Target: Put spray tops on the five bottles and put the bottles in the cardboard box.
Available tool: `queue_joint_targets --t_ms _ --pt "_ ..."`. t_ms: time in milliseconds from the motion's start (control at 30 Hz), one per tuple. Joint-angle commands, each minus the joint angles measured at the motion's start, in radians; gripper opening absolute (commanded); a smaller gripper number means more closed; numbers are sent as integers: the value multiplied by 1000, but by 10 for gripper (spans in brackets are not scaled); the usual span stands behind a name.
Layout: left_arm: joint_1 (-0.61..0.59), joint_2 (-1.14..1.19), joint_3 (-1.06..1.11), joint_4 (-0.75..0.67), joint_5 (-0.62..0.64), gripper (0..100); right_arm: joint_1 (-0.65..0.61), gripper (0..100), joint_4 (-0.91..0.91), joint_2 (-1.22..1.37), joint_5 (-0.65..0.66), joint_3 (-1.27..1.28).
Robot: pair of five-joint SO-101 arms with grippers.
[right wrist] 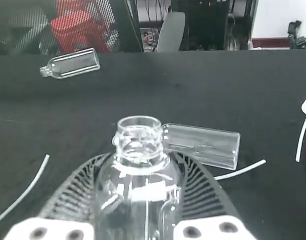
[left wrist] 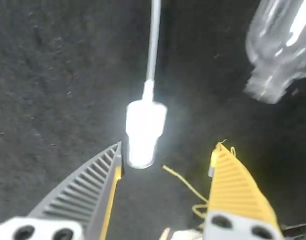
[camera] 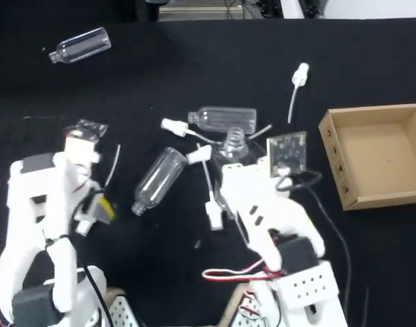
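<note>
Over table: right hand pinches 1 bottle (upright), left hand spread.

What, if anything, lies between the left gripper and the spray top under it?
Nothing visible does. The left gripper is open, with the spray top lying on the black table at its mouth; a thin yellow thread lies beside the top, not over it.

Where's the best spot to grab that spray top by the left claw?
Grip the spray top by its stubby white cap, not the thin tube, which looks bendy. It lies flat, tube pointing away, so the open left claw should probably come down from above, a finger on either side of the cap.
</note>
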Motion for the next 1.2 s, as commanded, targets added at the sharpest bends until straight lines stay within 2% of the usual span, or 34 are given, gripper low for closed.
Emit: queue_joint_targets --t_ms 0,67,200,633,767,900,1033,1167 --pt "-119 6 -39 -6 -298 263 -9 10 8 -76 9 13" --pt "-140 18 -31 -29 -381 264 -18 11 14 -91 9 18" --pt "-139 35 25 -135 -393 264 -18 11 14 -94 9 19" --pt "-193 189 -44 -413 -336 264 -15 11 49 -101 9 19" --pt "-220 232 -133 -433 -315 263 -14 11 49 -101 9 19" --pt "-229 258 -245 -433 -207 263 -14 11 49 -101 9 19" --pt "-228 256 -314 -417 -6 263 -14 11 49 -101 9 19" --pt "-223 244 -367 -199 307 264 -12 11 51 -101 9 19"
